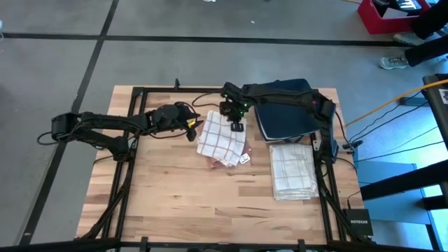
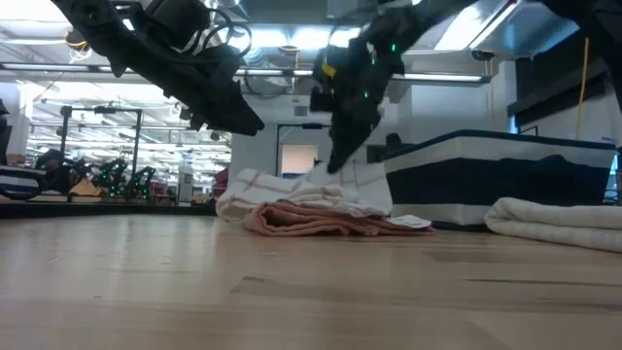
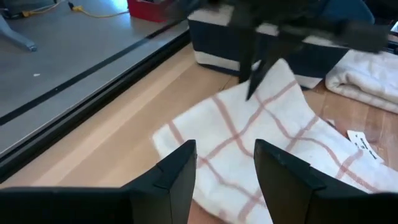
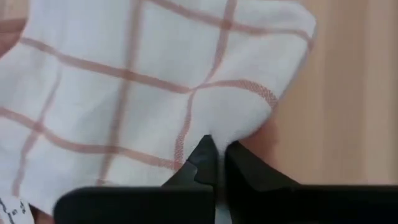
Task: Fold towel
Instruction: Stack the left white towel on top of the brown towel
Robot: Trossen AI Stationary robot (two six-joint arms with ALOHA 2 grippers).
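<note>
A white towel with red checks lies bunched on the wooden table, its lower layers crumpled on the wood. My right gripper stands over its far right part, shut on the cloth; it also shows in the left wrist view. My left gripper hovers open just left of the towel, above the table, with nothing between its fingers. A small label sticks out at the towel's near right side. My right gripper pinches the towel's edge beside a rounded corner between its two shut fingers. The fingers come from above, slanting down. The cloth is drawn up into a small peak at the hold, while the rest of the towel lies on the table.
A dark blue bin with a white band stands at the far right, close behind the towel. A folded white towel lies on the right near the black frame rail. Bare wood stretches toward the near edge.
</note>
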